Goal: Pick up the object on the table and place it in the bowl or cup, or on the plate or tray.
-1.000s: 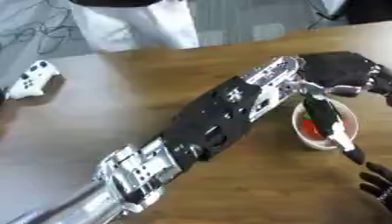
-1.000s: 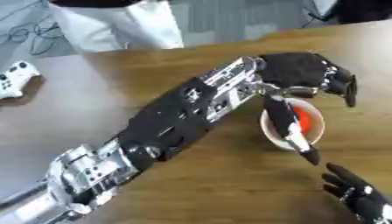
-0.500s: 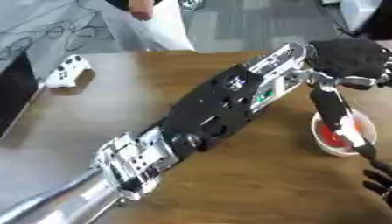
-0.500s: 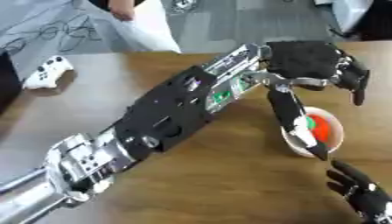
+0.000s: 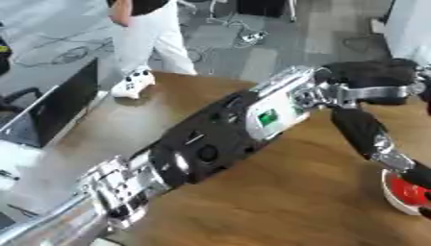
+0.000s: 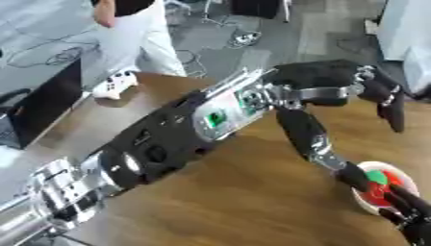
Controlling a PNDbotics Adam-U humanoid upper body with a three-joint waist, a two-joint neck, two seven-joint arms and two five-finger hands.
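Fingers (image 6: 393,111) hide bowl (image 6: 405,178) partly.

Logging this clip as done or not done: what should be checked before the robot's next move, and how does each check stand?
1. Bowl in view on the table: ok, it sits at the right side.
2. Something already in the bowl: ok, a red and green thing lies inside.
3. Left hand free of any load: cannot tell; a long dark piece runs from it down to the bowl.
4. Right hand clear of the bowl: not ok, it shows in the lower right corner overlapping the bowl's edge.
5. Nothing else left on the table: not ok, a white controller lies at the far left edge.
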